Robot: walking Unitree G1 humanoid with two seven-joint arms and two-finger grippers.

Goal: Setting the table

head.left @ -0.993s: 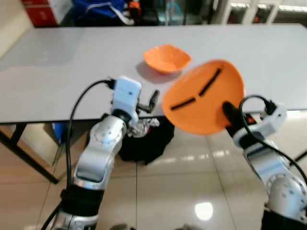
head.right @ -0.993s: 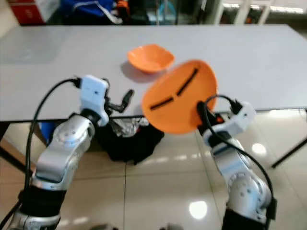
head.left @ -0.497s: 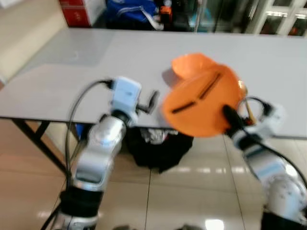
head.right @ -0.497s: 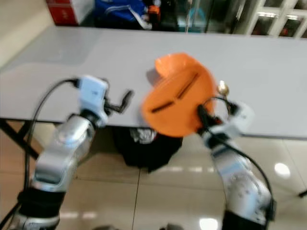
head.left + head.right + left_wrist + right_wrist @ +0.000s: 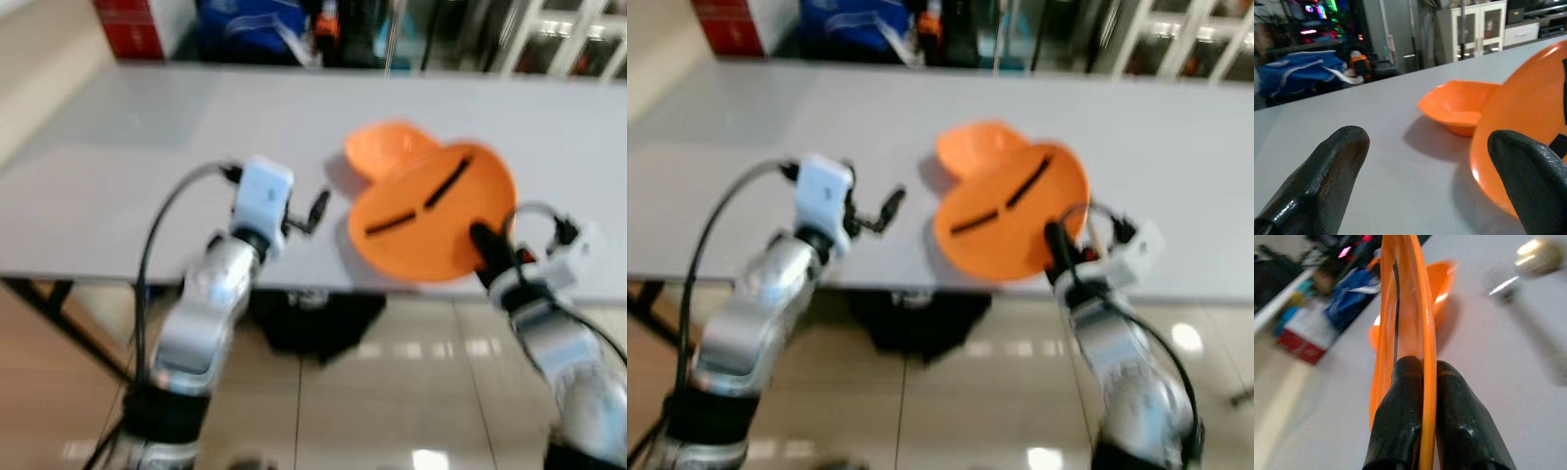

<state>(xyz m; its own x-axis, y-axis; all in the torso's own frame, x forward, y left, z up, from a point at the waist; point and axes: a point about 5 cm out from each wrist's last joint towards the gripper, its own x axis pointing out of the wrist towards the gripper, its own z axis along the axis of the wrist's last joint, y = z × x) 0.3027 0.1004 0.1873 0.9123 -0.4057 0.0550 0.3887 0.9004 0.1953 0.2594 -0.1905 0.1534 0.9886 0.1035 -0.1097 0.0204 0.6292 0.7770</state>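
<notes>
Floor tiles (image 5: pixel 392 411), glossy and beige, lie nearest the camera, with a dark bundle (image 5: pixel 313 318) resting on them under the desk edge.

Right pincer (image 5: pixel 480 240) is positioned at the near edge of the grey desk (image 5: pixel 147 147). Its two black fingers (image 5: pixel 1400 431) are clamped on the rim of an orange plate (image 5: pixel 431 225), one finger on each face of the rim. The plate is held tilted, with its upper face turned toward the camera, and it overhangs the near portion of the desk. Two short black strips (image 5: pixel 446 181) are visible on the plate face.

Left pincer (image 5: pixel 315 208) is raised over the desk, to the left of the plate and apart from it. Its fingers (image 5: pixel 1327 171) are spread wide with nothing between them.

Orange bowl (image 5: pixel 392 152) sits upright on the desk just behind the plate, partly hidden by the plate's upper edge. In the right wrist view, a blurred metallic item (image 5: pixel 1535 257) lies on the desk surface beside the plate; its type cannot be determined.

Beyond the far desk edge are a red box (image 5: pixel 132 29), a blue bag (image 5: pixel 250 29) and white cabinets (image 5: pixel 568 39).
</notes>
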